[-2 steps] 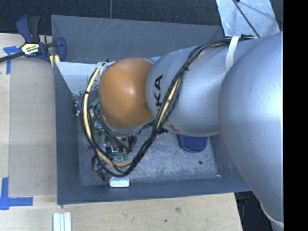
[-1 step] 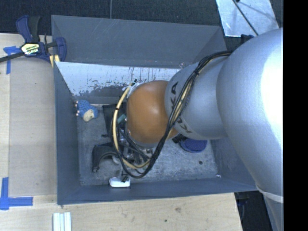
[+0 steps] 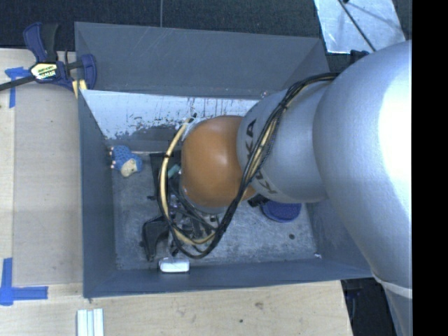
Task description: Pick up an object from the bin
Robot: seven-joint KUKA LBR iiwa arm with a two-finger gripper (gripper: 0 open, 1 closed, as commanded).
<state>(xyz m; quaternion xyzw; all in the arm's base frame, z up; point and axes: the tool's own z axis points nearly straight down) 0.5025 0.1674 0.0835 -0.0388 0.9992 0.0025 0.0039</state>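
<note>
Jaws hang just behind small white flat block (image 3: pixel 173 264); open or clenched, can't tell.
Block's long axis runs left-right.

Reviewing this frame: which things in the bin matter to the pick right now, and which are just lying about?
In play:
- gripper, low over the front-left floor of the bin
- small white block by the front wall, nearest to it; whether it is the target I cannot tell

Lying about:
- blue-and-tan piece, back-left corner
- blue round thing, partly under the arm
</note>
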